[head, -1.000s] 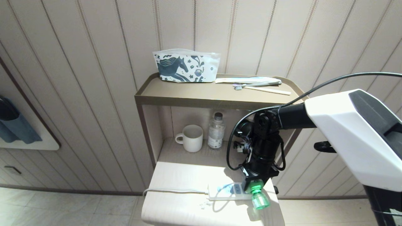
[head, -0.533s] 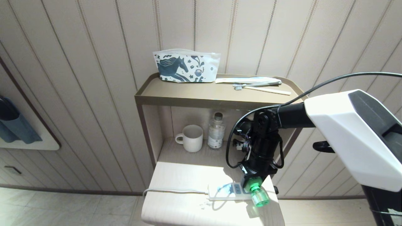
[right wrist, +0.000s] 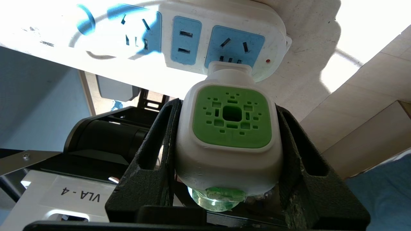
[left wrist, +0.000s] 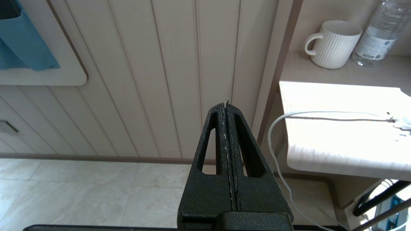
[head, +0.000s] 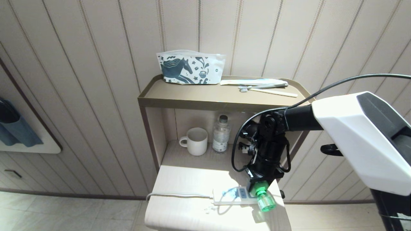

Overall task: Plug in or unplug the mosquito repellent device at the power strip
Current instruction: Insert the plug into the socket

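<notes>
White plastic with a green vented face: that is the mosquito repellent device (right wrist: 229, 138) you have clamped in the right gripper (right wrist: 228, 141), one black finger (right wrist: 154, 154) pressed on each side of its head. Its translucent green bottle (head: 266, 202) sticks out toward you past the power strip, still over the pale cabinet top (head: 179, 186). In the right wrist view the device's plug end meets the end socket of the power strip (right wrist: 192, 35), next to a small red dot on the casing; you cannot see whether the prongs are fully seated. The power strip lies flat near the right front corner of that cabinet top, with blue socket faces and a grey-white cord (head: 176, 194) running off to the left. Your right arm (head: 269, 150) reaches down onto it from the right. The left gripper (left wrist: 226, 106) hangs low beside the cabinet, above the tiled floor (left wrist: 80, 192), with its fingers pressed together and nothing between them. Also on your list: a white ribbed mug (head: 196, 141) and a clear water bottle (head: 221, 134) standing side by side in the open niche behind the cabinet top; on the brown shelf (head: 192, 94) above, a white pouch printed with a dark horse (head: 190, 68) leaning on the panelled wall, and to its right a toothbrush (head: 266, 86) and flat pale sticks (head: 276, 92).
</notes>
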Robot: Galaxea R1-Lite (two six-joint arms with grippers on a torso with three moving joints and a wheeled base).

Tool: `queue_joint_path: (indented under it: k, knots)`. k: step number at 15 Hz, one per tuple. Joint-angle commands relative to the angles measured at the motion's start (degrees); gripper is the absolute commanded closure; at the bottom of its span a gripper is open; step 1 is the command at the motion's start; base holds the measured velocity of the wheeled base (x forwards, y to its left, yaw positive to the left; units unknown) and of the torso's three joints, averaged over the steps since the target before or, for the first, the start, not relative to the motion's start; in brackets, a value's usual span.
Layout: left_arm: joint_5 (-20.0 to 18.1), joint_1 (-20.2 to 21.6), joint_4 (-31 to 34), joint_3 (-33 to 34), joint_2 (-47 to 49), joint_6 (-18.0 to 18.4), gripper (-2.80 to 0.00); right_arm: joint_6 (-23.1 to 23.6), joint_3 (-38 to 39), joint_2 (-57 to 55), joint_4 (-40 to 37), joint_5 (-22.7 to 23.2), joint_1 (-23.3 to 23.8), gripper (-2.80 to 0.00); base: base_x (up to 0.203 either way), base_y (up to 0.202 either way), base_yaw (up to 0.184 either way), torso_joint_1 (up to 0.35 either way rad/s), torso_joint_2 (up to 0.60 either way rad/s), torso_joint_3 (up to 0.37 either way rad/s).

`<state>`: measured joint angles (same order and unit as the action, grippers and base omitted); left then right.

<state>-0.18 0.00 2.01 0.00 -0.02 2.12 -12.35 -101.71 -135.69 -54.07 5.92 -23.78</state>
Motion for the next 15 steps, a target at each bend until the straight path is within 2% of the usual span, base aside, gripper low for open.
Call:
queue_joint_path:
  k: [1, 15]
  knots:
    - [0.01, 0.00, 0.01, 0.00, 0.02, -0.01, 0.00, -0.09, 0.33, -0.54, -0.33, -0.04, 0.14, 0.00, 0.000, 0.000, 0.000, 0.000, 0.00, 0.000]
    - [0.01, 0.04, 0.01, 0.00, 0.02, 0.02, 0.00, -0.13, 4.06, -0.01, 1.69, -0.04, -0.12, 0.00, 0.000, 0.000, 0.000, 0.000, 0.00, 0.000]
